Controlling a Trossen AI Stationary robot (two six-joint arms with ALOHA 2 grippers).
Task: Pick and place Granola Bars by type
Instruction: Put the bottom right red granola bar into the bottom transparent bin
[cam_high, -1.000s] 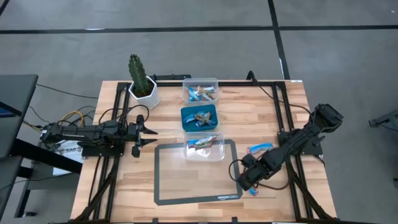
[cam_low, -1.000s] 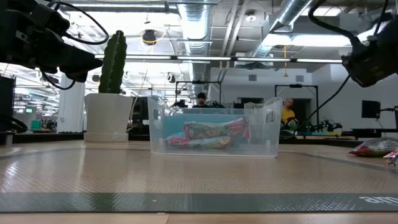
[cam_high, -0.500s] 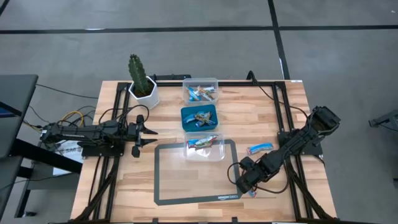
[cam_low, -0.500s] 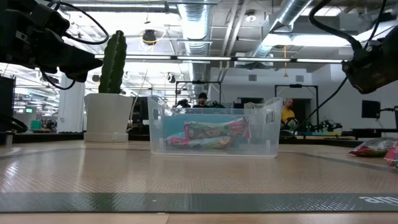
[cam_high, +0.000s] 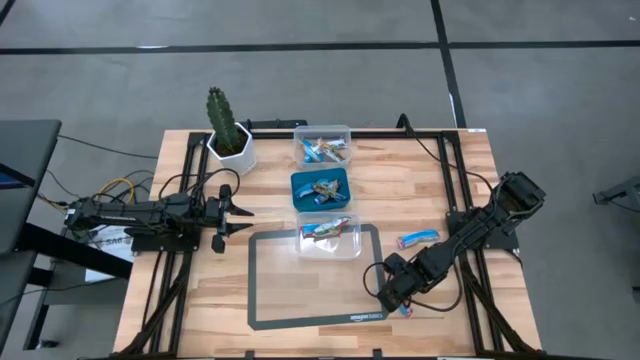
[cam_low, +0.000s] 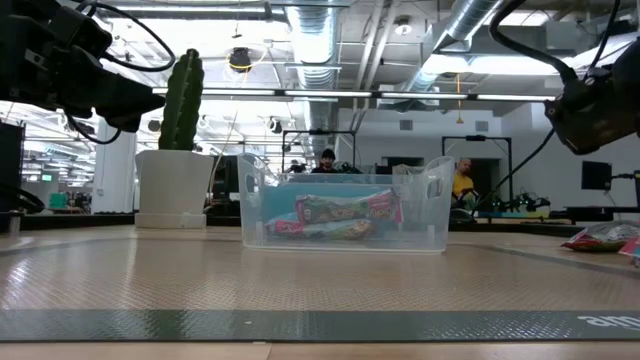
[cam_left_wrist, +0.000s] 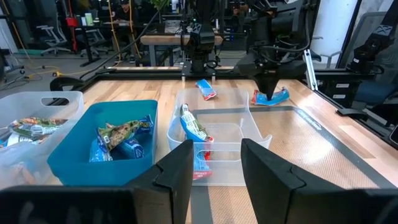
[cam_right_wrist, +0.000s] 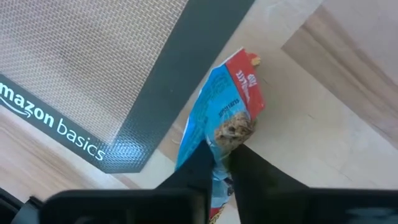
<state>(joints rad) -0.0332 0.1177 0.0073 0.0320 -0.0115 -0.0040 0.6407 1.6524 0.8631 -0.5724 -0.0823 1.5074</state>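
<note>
Wooden table, black frame rails along both sides. Grey mat with dark border on the near-centre part, "amazon basics" printed on its near edge.

Left arm stretched flat along the left side; left gripper beside the mat's far-left corner, fingers spread apart, nothing between them, pointing toward the containers.

Right arm angled in from the right edge; right gripper low beside the mat's near-right corner. In the right wrist view, fingers pinched on the middle of a blue granola bar with red end. Bar lying on bare wood, just beside the mat border. Lifted or still resting: cannot tell.

Potted cactus in white pot at the far-left corner of the table.

Three containers in a line running away from the mat:
- clear container on the mat's far edge, green-and-red bar wrappers inside;
- teal container just behind it, mixed wrappers;
- far clear container near the back rail, several bars.

Loose blue bar on bare wood to the right of the mat, well apart from the containers.
</note>
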